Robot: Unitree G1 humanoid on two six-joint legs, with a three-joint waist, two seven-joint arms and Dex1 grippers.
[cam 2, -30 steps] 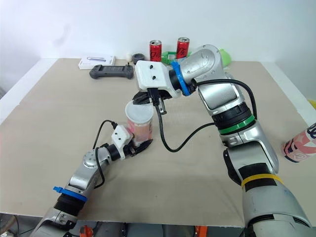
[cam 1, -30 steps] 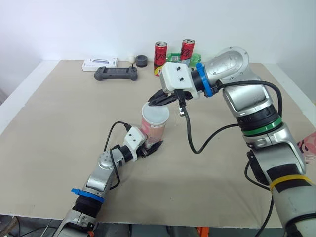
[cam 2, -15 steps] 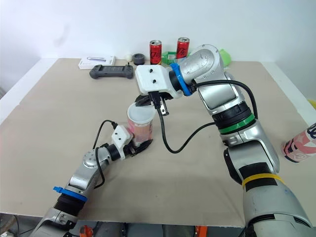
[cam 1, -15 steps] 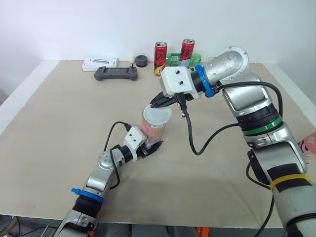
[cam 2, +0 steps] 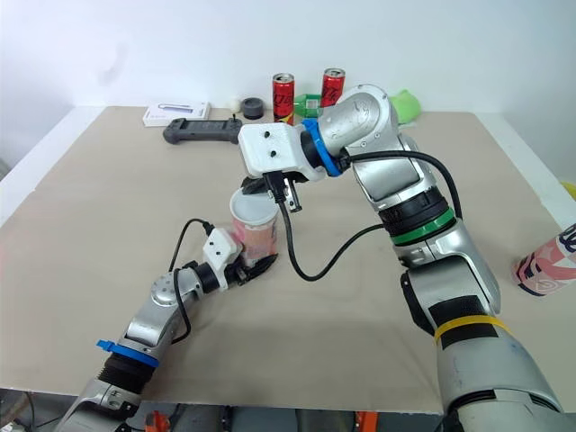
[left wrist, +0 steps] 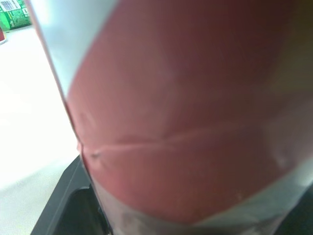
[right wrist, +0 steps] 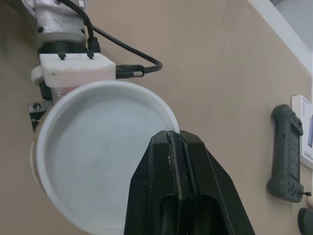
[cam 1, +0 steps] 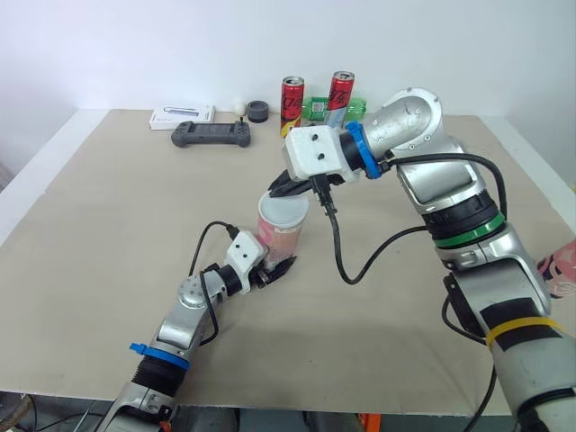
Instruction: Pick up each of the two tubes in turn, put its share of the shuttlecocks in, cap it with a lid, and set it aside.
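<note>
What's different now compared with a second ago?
The right gripper, its fingers pinching the rim of the white lid, slid slightly toward the robot's left above the tube. The left gripper still grips the tube's base, holding it upright; tube, cans and controller have not moved.

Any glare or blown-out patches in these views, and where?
Left wrist view: the table beside the tube is blown out to near white. Right wrist view: even light, no glare on the lid. Eye views: flat, even light over the table.
</note>
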